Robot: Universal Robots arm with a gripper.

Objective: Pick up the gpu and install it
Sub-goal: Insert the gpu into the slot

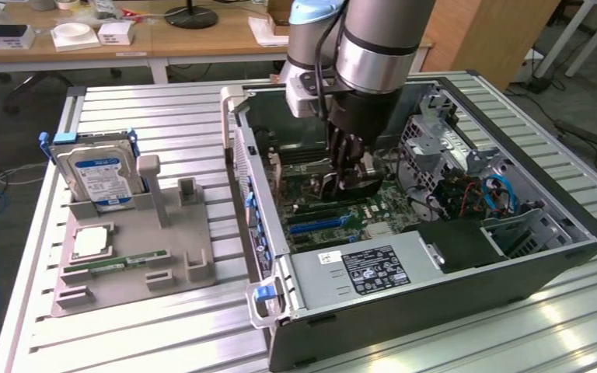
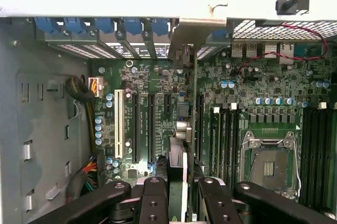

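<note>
My gripper [image 1: 348, 167] hangs inside the open computer case [image 1: 547, 256], low over the green motherboard [image 1: 325, 221]. It is shut on the gpu [image 1: 337, 185], a thin dark card held on edge between the fingers. In the wrist view the gpu [image 2: 178, 161] runs edge-on away from my gripper [image 2: 183, 184]. Its silvery end bracket [image 2: 196, 32] sits at the case's rear slot openings. The card stands in line with the long black expansion slots [image 2: 150, 124], next to a white slot [image 2: 118, 124]. Whether it touches a slot is hidden.
A CPU socket [image 2: 268, 163] and memory slots [image 2: 316, 145] lie beside the card. Cables [image 1: 490, 190] and a drive cage fill the case's far side. On the exterior view's left, a grey fixture [image 1: 179, 256] holds a hard drive [image 1: 96, 175] and a RAM stick [image 1: 127, 263].
</note>
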